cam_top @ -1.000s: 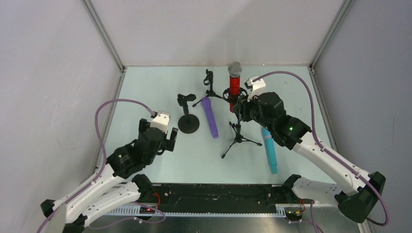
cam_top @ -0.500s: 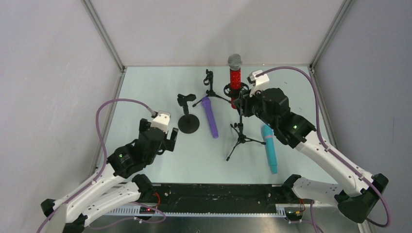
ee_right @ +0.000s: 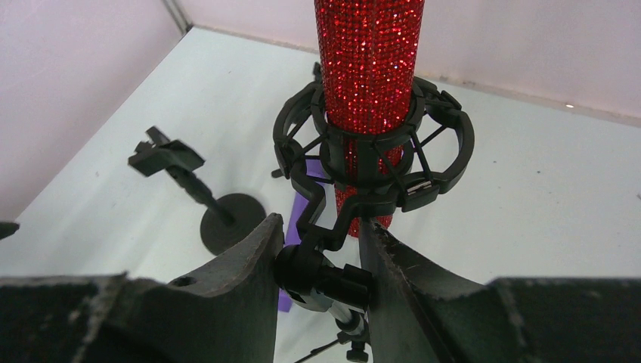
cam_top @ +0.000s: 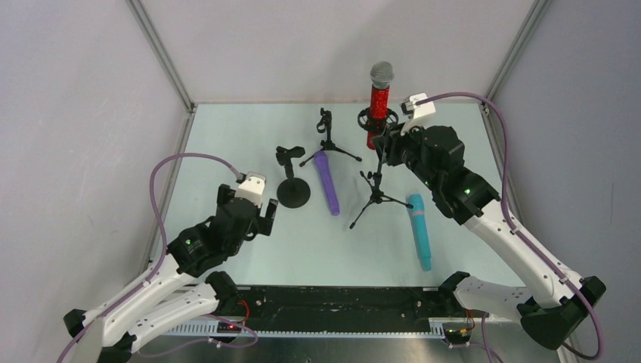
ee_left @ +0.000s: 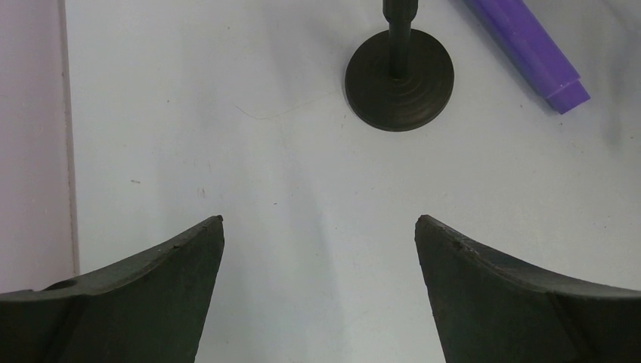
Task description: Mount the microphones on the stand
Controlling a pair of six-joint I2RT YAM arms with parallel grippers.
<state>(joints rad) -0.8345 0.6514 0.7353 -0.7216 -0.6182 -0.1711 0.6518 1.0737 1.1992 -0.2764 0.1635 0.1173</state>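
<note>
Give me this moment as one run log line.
right gripper: shut on tripod stand, below shock mount holding red microphone | left gripper: open, empty | purple microphone, teal microphone: lying on table

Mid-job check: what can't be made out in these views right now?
Right wrist: red microphone head cut off by the top edge; tripod stand legs mostly hidden behind the right gripper.
Left wrist: round-base stand clip cut off by the top edge.
Top external: whether the tripod feet touch the table, too small to tell.
</note>
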